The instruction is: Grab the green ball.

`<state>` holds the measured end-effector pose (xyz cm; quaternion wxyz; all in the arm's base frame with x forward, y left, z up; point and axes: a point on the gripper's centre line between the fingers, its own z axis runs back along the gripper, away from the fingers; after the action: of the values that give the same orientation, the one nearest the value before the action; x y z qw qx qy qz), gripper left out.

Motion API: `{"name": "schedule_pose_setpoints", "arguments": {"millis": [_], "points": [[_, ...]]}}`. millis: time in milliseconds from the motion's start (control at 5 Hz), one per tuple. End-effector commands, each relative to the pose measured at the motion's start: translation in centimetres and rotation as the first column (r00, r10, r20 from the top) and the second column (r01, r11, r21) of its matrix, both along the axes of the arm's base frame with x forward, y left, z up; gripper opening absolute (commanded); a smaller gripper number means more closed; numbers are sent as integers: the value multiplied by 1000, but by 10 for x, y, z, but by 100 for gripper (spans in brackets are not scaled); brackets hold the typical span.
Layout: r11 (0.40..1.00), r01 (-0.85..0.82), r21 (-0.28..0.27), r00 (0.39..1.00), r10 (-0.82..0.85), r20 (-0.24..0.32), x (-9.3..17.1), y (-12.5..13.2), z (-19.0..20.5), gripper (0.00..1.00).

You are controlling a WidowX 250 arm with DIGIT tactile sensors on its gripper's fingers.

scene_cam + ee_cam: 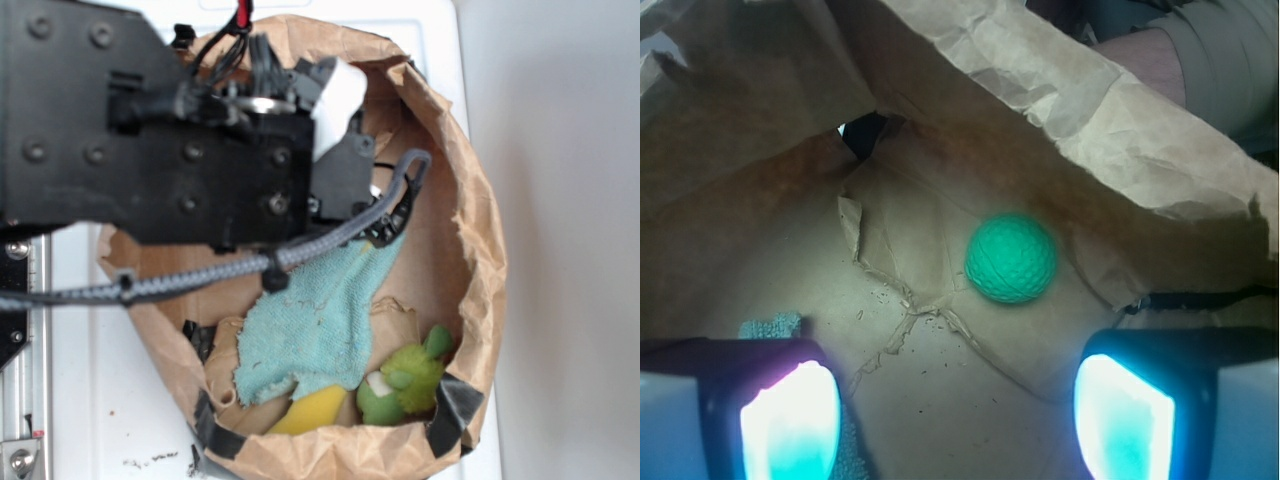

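Wrist view: green ball (1011,258) on paper bag (1060,90) floor, unobstructed.

This looks like a robotics lab set-up rather than a home. A black robot arm (150,120) fills the upper left of the exterior view, trailing a braided grey cable (250,262). At the left edge a metal rail (20,400) with bolts runs down a plain white tabletop (110,400). A torn brown paper bag (480,230), taped at its lower rim, serves as a makeshift bin of toys and cloth.
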<state>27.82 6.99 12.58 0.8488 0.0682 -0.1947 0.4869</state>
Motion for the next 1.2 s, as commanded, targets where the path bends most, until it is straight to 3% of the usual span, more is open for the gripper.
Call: {"name": "schedule_pose_setpoints", "arguments": {"millis": [0, 400, 600, 1000], "points": [[989, -148, -1, 987, 148, 56, 16, 22, -35, 100], [982, -175, 66, 983, 170, 75, 26, 32, -66, 100], [983, -154, 101, 987, 148, 68, 14, 38, -64, 100], [969, -200, 143, 979, 202, 2, 3, 47, -46, 100]]}}
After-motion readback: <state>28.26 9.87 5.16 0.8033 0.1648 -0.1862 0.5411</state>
